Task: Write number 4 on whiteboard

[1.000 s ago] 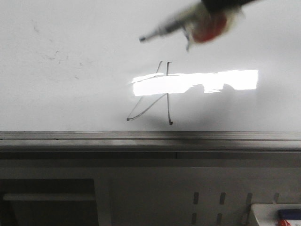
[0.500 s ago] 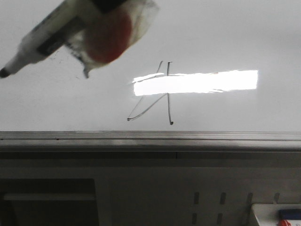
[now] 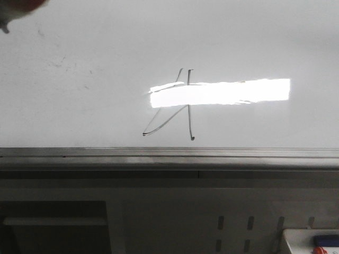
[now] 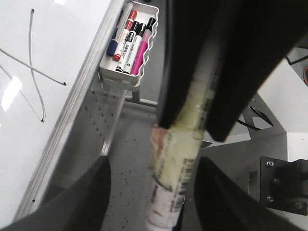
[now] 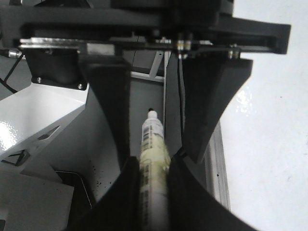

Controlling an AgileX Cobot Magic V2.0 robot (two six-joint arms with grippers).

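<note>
A glossy whiteboard [image 3: 79, 106] fills the upper half of the front view, its grey metal edge rail [image 3: 169, 154] running across the middle. The number 4 [image 3: 189, 114] sits near the board's centre, drawn as thin dark strokes: a slanted curved line falling toward 7 o'clock and a straight vertical stroke, partly washed out by a bright rectangular glare [image 3: 220, 92]. The figure looks complete, if lopsided.

At 11 o'clock, in the frame's corner, a blurred red and white sliver [image 3: 16, 8] shows, probably part of a held marker.

In the left wrist view, the left gripper [image 4: 187, 144] stands open around a yellowish taped marker [image 4: 175, 173] held by the right one, clear of the board. A white tray of spare markers [image 4: 131, 41] hangs below the rail (black, red, pink and blue caps).

In the right wrist view, the right gripper [image 5: 154, 159] is pressed together on that same marker [image 5: 153, 154], tip pointing off the board's edge.

The step in hand appears to be a handover: pass the one marker between the grippers, away from the surface, so no stray line crosses the fresh strokes.
</note>
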